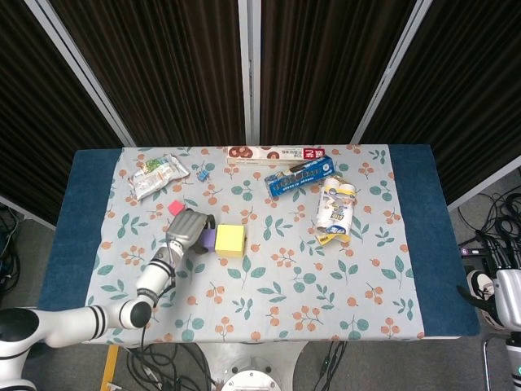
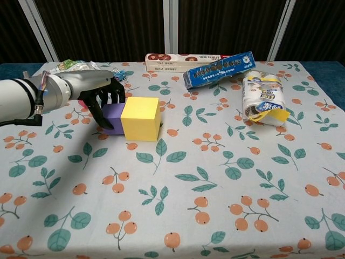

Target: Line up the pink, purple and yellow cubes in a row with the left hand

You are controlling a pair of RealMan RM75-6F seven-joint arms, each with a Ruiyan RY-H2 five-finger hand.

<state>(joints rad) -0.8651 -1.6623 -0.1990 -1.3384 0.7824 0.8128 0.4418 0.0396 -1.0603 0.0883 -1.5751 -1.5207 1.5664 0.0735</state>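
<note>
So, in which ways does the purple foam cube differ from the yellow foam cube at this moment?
The purple foam cube is visibly smaller than the yellow foam cube. The left hand curls over the purple cube, while the yellow cube has nothing gripping it. The purple cube is partly hidden behind the hand's fingers; the yellow cube shows fully. Both rest on the floral tablecloth, pressed side by side, and both have plain, unmarked faces.
</note>
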